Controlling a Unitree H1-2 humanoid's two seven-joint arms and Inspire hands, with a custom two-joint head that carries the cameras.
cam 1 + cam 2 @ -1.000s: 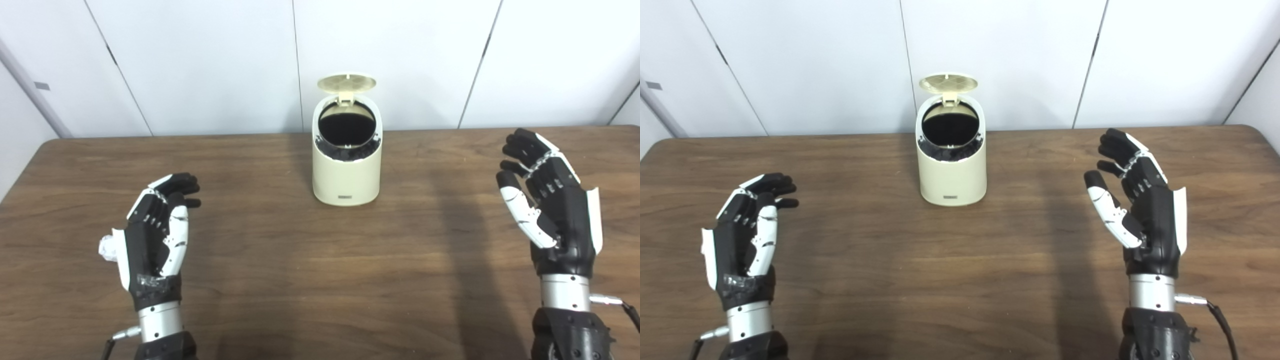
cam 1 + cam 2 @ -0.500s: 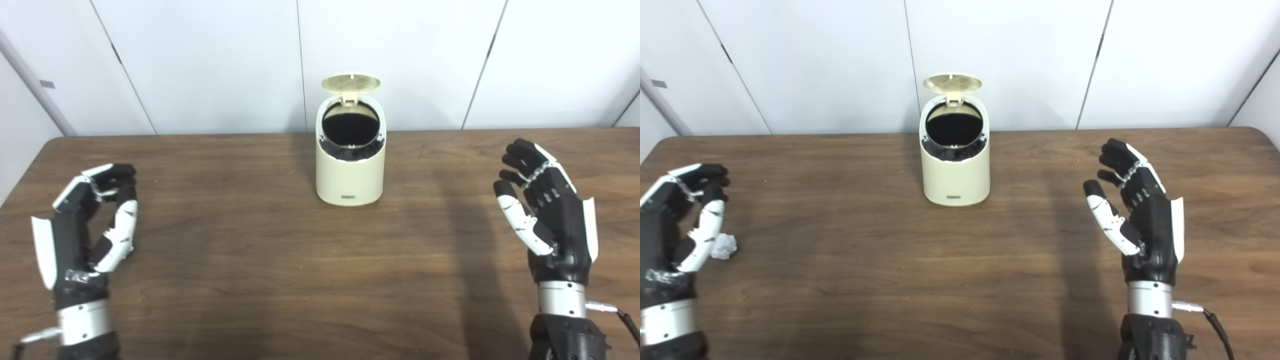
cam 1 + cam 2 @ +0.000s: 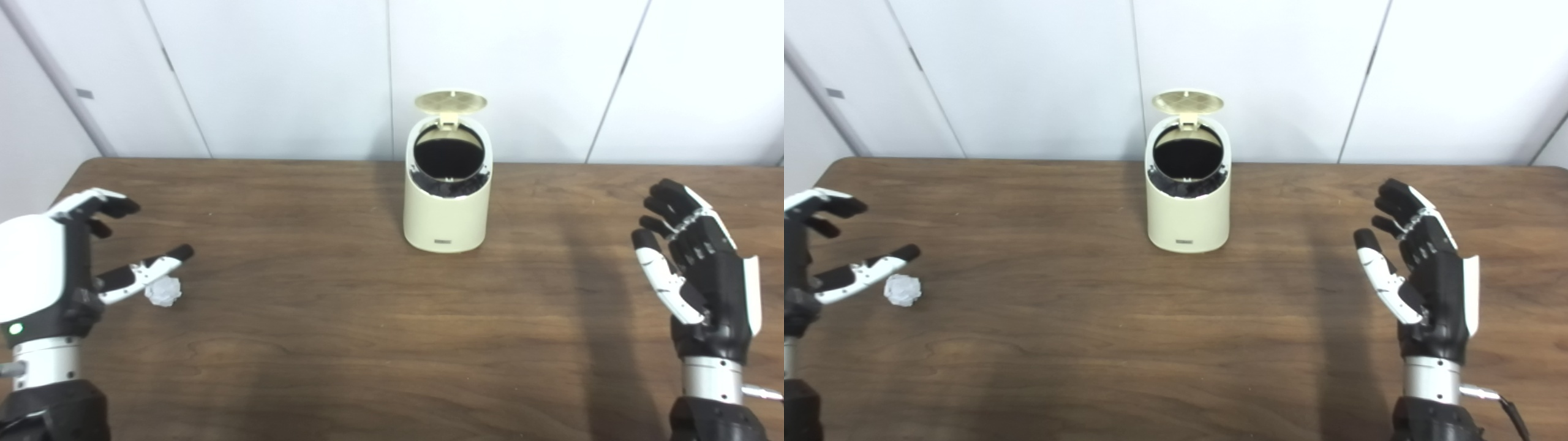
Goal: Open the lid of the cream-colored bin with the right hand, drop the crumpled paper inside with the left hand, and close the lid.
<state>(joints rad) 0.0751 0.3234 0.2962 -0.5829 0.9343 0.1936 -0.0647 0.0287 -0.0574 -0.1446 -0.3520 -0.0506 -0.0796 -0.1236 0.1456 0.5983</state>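
The cream-colored bin [image 3: 447, 214] stands at the far middle of the wooden table [image 3: 343, 331]. Its round lid [image 3: 451, 101] is tipped up and back, and the dark opening faces me. The crumpled white paper [image 3: 163, 291] lies on the table at the left; it also shows in the right eye view [image 3: 903, 289]. My left hand [image 3: 55, 263] is open, fingers spread, just left of the paper with the thumb reaching over it, and holds nothing. My right hand [image 3: 698, 269] is open and empty, palm facing left, well to the right of the bin.
White wall panels [image 3: 275, 73] rise right behind the table's far edge. The table's left edge lies close to my left hand. Bare wood stretches between both hands and in front of the bin.
The camera has panned left. My left hand swung out to the left and opened wider, uncovering the paper, which now lies under its thumb. The right hand has barely moved.
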